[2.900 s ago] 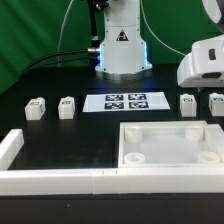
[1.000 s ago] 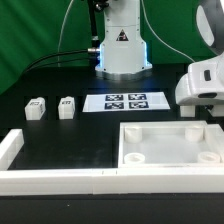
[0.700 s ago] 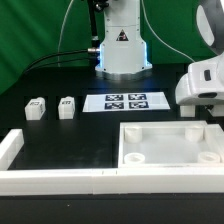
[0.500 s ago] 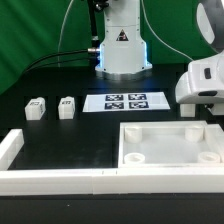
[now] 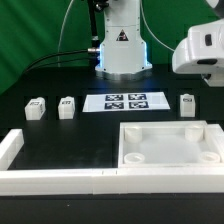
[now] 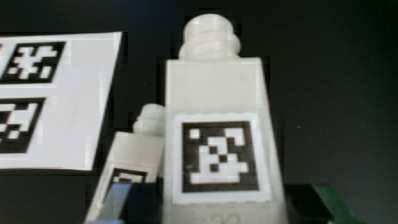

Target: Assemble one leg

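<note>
At the upper right of the exterior view, claw (image 5: 207,68) up above the table (image 5: 90,135). Pinched narrow on 1 leg (image 6: 215,110), tag toward the wrist camera. Another leg (image 5: 187,104) at middle right, 2 more legs (image 5: 36,108) at middle left.

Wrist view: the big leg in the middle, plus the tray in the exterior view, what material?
Leg: looks like matte white plastic, possibly 3D-printed; dull even surface, moulded ridges at its tip. Its tag: flat black-and-white print, likely a sticker. Tray: same dull white plastic by the look; soft shading, no gloss.
</note>
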`<state>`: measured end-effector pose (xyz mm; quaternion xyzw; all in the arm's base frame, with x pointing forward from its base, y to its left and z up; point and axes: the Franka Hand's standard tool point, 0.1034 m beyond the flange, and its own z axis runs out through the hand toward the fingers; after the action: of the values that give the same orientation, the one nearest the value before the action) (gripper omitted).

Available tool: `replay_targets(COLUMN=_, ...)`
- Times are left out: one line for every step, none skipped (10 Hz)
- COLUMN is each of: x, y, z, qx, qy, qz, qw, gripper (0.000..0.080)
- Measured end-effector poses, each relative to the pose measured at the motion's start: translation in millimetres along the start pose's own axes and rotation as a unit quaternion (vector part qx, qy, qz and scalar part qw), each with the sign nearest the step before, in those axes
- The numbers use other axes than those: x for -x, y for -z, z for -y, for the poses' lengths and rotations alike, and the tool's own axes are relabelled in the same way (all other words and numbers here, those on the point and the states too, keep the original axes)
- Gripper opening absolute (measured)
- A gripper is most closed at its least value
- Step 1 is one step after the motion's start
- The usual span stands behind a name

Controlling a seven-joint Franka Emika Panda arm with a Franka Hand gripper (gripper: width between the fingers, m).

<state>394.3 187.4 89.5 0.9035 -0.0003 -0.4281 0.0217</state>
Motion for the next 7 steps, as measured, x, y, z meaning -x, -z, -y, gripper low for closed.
replay_targets(x=2.9, y=8.6, z=-1.6, qx=-0.002, qy=-0.001, qz=-0.009, qw=1.000, gripper=0.0294)
replay_targets(x=3.1, y=6.6, z=-1.3, qx=-0.001, qy=0.000, qz=-0.008, qw=1.000, gripper=0.0294)
replay_targets(x=2.1, y=4.3, z=-1.2, qx=-0.001, qy=-0.001, qz=-0.007, qw=1.000, gripper=0.0294)
replay_targets(x=-9.4, y=10.7, z=3.6, qx=-0.009, qy=0.002, qz=-0.062, qw=0.998, gripper=0.0294)
replay_targets(x=-8.2, y=12.9, z=4.8, qx=-0.014, qy=0.003, qz=-0.117, qw=0.993, gripper=0.0294)
replay_targets(x=-2.4, y=9.1, z=3.3, qx=-0.014, qy=0.004, qz=-0.138, qw=0.990, gripper=0.0294)
replay_targets(x=-8.7, y=13.5, z=6.0, qx=-0.021, qy=0.006, qz=-0.190, qw=0.981, gripper=0.0294)
